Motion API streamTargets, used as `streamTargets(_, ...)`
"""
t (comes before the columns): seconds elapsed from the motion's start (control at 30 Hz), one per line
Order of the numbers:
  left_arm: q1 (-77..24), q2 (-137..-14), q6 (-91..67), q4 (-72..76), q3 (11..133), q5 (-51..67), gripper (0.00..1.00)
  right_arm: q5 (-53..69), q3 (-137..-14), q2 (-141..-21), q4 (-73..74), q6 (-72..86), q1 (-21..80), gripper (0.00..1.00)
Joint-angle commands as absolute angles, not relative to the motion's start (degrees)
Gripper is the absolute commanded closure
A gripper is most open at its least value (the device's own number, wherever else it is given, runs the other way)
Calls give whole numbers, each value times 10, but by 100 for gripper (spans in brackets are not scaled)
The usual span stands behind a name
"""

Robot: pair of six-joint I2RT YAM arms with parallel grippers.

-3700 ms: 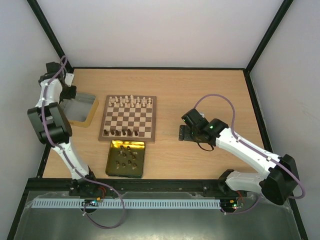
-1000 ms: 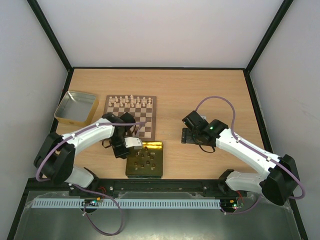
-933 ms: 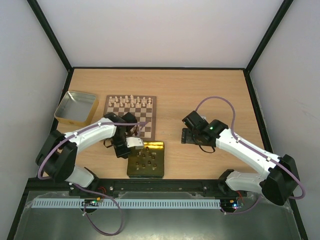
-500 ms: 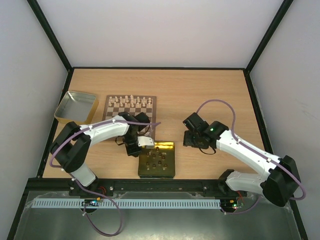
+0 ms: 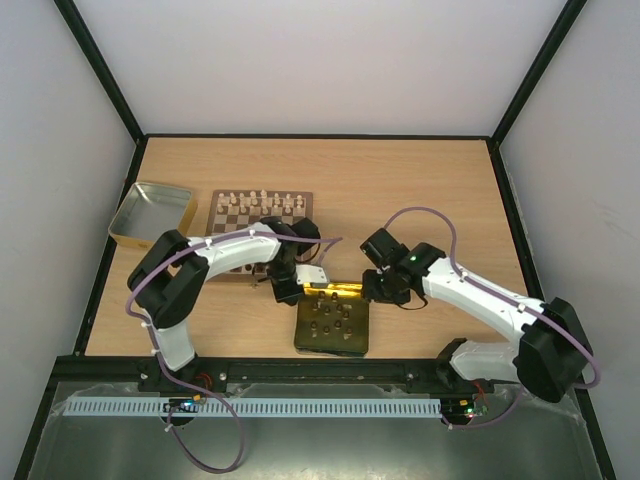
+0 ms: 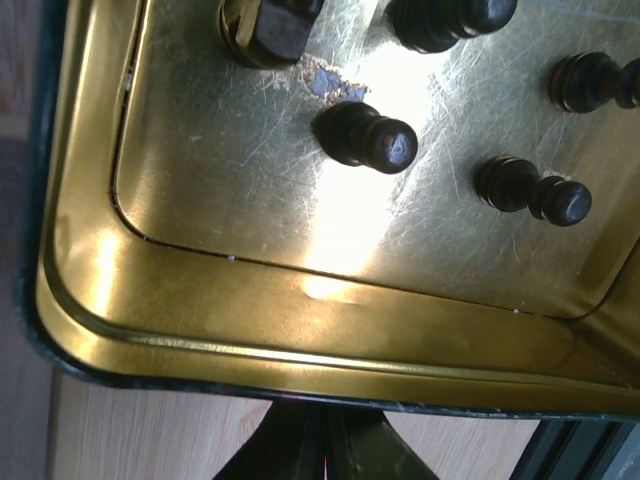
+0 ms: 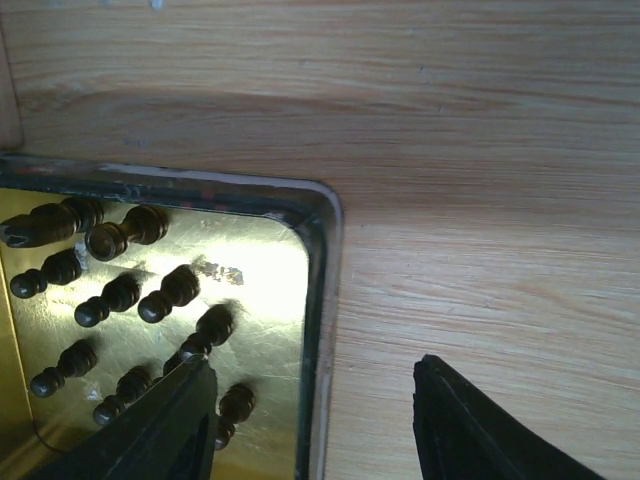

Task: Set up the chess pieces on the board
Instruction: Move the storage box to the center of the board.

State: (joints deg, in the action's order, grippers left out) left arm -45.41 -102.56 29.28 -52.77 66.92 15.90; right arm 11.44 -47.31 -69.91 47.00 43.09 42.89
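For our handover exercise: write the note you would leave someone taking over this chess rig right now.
The left gripper is shut against the outside of the rim of the gold tray.
The right gripper is open, jaws either side of that rim.
The pale pieces stand on the far rows of the board; some dark pieces stand on the near row, the rest in the tray.
Done: pale side looks set.
Left: remaining dark pieces onto the board, whose near rows the left arm hides.

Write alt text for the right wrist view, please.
The right end effector, its fingers apart, straddles the rim of a gold tray that holds dark chess pieces. The wooden table fills the rest of the view.
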Motion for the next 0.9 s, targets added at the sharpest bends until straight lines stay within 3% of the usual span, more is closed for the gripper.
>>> streamTargets(0.0,-466,-1043,283,-524,692,174,98,137,-462,-721,460,407,431,50)
streamTargets(0.17,-473,-1056,274,-517,706,177,98,129,-444,-729,449,411,431,61)
streamTargets(0.37,-473,-1074,271,-508,731,164,98,98,-444,-747,432,428,431,66)
streamTargets(0.87,-472,-1163,270,-509,825,170,98,34,-479,-829,418,417,367,67)
